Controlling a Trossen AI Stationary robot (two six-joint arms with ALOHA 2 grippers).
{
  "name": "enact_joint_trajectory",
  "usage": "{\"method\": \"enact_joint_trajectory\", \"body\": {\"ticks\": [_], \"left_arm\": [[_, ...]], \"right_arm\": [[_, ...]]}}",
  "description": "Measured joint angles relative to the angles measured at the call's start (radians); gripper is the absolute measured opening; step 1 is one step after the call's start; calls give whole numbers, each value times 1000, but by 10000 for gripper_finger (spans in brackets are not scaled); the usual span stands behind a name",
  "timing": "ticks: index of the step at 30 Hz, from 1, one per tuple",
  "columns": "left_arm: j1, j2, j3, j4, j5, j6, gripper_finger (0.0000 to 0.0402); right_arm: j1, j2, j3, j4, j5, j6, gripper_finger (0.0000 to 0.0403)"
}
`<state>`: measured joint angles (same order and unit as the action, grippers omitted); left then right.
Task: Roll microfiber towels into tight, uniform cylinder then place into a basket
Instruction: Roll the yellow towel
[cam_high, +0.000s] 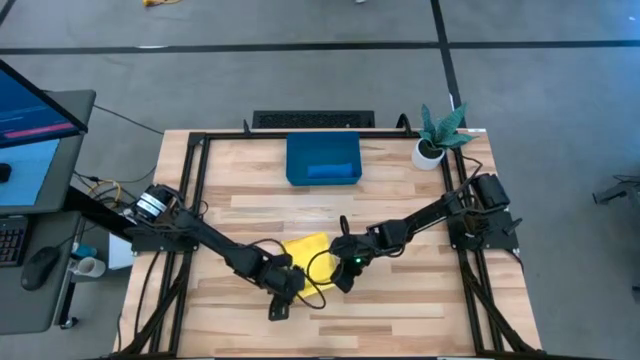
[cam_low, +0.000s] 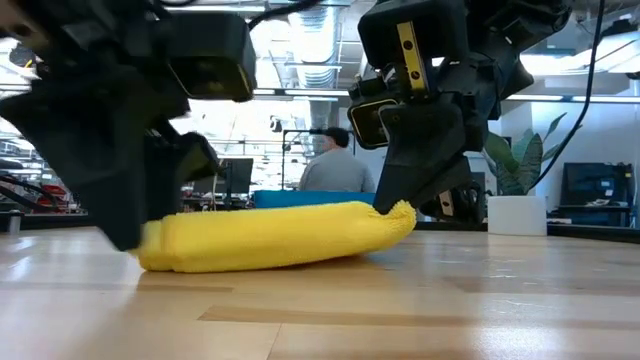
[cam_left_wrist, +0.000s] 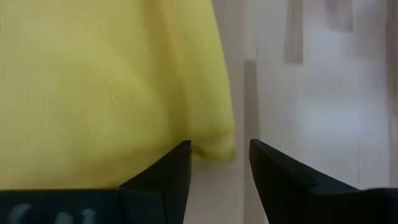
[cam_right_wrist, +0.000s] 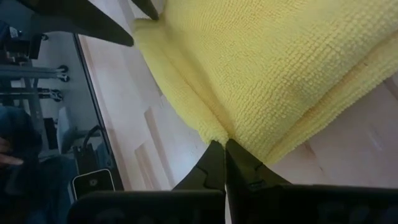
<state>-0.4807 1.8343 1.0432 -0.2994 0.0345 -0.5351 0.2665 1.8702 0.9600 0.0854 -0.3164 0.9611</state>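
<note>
Yellow towel (cam_high: 305, 250), half-rolled on the surface mid-front, well short of the basket (cam_high: 322, 160): right gripper (cam_high: 345, 272) jaws pinch its corner, left gripper (cam_high: 285, 295) jaws stand spread just off its edge, so you likely regrip and tighten the roll; open room all around.

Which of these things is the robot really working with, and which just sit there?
In use: yellow towel, left gripper, right gripper.
Idle: blue tray with a blue towel in it, potted plant, keyboard.
</note>
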Motion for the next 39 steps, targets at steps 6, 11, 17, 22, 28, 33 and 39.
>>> {"method": "enact_joint_trajectory", "body": {"ticks": [6, 11, 17, 22, 28, 33, 39], "left_arm": [[-52, 0, 99, -179, -104, 2, 140], [-92, 0, 147, -182, -162, 47, 139], [-124, 7, 146, -49, -193, 187, 138], [-103, 71, 145, 10, -174, 248, 138], [-68, 82, 147, 3, -236, 263, 138], [-52, 80, 147, -20, -292, 264, 138], [-30, 79, 147, -58, -325, 226, 138]], "right_arm": [[1, 0, 0, 1, 0, 0, 12], [1, 0, 0, 2, 0, 0, 13], [1, 0, 0, 3, 0, 0, 12], [1, 0, 0, 3, -1, 0, 13], [1, 0, 0, 2, -1, -1, 11], [2, 0, 0, 3, -1, -1, 13], [8, 0, 0, 1, -2, -3, 11]]}}
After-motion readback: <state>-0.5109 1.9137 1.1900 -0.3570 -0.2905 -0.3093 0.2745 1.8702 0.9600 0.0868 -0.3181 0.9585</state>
